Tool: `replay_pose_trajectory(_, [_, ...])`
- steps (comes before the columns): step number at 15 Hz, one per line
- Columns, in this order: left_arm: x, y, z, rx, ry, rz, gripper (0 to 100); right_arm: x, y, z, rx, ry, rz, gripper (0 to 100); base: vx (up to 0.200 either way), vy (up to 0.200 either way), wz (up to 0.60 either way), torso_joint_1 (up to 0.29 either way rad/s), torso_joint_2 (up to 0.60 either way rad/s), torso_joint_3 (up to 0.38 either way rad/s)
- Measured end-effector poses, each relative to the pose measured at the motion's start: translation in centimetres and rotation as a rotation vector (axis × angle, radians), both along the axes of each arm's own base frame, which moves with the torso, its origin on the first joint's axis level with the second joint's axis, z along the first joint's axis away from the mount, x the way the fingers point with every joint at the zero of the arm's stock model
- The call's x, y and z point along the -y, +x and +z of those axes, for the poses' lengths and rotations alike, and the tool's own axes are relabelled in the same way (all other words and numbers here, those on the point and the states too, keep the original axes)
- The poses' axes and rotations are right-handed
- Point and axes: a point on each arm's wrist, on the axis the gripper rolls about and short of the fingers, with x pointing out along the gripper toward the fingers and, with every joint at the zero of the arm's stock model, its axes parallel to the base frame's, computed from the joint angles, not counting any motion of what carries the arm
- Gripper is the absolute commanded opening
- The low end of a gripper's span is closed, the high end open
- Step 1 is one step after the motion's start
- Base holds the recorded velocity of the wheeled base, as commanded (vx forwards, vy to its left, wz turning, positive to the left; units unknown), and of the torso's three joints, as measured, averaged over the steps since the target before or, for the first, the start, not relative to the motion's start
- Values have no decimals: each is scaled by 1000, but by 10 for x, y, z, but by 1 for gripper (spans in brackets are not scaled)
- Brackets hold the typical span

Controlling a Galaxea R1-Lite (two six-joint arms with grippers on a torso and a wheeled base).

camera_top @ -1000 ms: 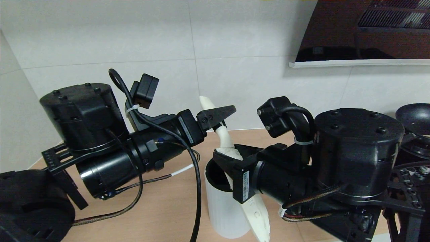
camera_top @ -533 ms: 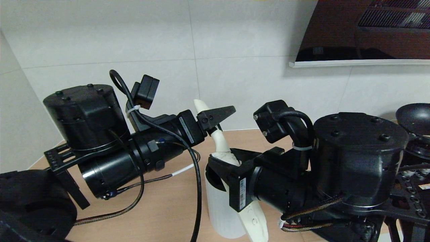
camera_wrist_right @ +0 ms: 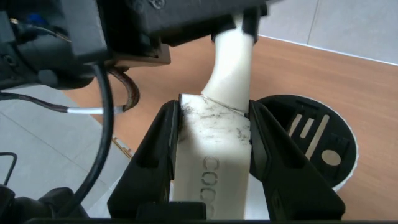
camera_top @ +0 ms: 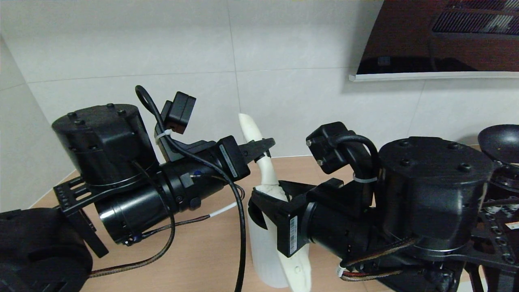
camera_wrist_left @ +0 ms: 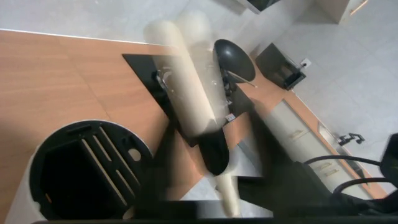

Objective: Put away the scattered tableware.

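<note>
Spatula gripped by both tools over the holder, not yet stowed.

On the table [camera_top: 194,243] the white holder [camera_top: 261,247] stands at 6 o'clock. The pale spatula [camera_top: 267,170] slants over its near rim, handle toward 12, so storing looks unfinished. A dark frying pan at 3 o'clock sits on the stove. Both arms angle inward: the left tool [camera_top: 259,148] pinches the handle, the right tool [camera_top: 275,192] clamps the blade.

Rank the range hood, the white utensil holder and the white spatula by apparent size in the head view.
1. range hood, clearly largest.
2 and 3. white utensil holder and white spatula: no firm order, since the right gripper covers part of each; the holder shows slightly more.
</note>
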Motion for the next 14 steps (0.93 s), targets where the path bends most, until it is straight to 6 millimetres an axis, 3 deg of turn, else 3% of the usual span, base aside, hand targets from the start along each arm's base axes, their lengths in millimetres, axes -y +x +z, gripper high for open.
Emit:
replay_pose_trajectory(6, [0,0,1,2,-2,-1,0,0,0,2,8,11,-2,0,0,0,0,0,0,0])
replay_pose_trajectory(7, [0,0,1,1,-2,0,0,0,0,2,8,11,-2,100,0,0,0,0,0,0])
replay_pose_trajectory(14, [-1,-1,4,7,-6,2,0,2,0,5,12,22,-7,100,0,0,0,0,0,0])
